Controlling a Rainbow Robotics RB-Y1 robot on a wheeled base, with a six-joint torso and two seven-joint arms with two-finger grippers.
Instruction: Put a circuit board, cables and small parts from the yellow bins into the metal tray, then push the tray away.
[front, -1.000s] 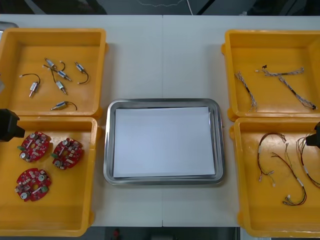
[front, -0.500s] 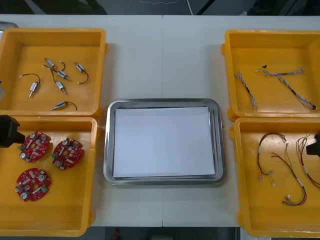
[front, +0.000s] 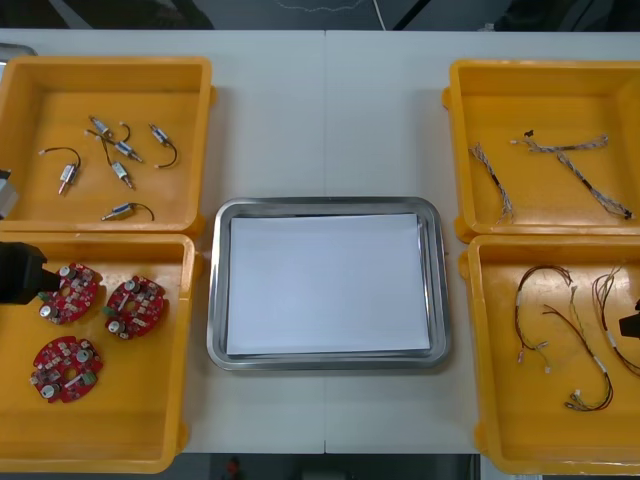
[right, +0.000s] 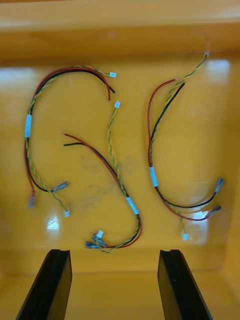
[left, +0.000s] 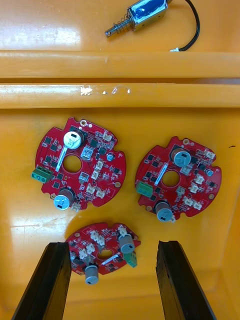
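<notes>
The left gripper's (left: 112, 245) jaws are released, its black fingers (left: 55, 280) standing wide apart above the near-left yellow plastic bin (front: 150, 420); one round red circuit board (left: 102, 247) lies on the bin floor in the gap between them; two more red boards (left: 80, 162) lie side by side beyond it, apart from each other; past the bin's rim, in the far-left yellow bin (front: 190, 100), lie small metal parts (front: 120, 150) with black leads. The right gripper's (right: 114, 252) jaws are likewise released, fingers apart over the near-right yellow bin (front: 490, 400); three red, yellow and black cables (right: 131, 204) lie loose on its floor ahead of them, none grasped; twisted blue and white cables (front: 590, 182) lie in the far-right yellow bin (front: 470, 110). The shiny metal tray (front: 215, 290), white inside, sits on the light table (front: 330, 110) between the bins.
</notes>
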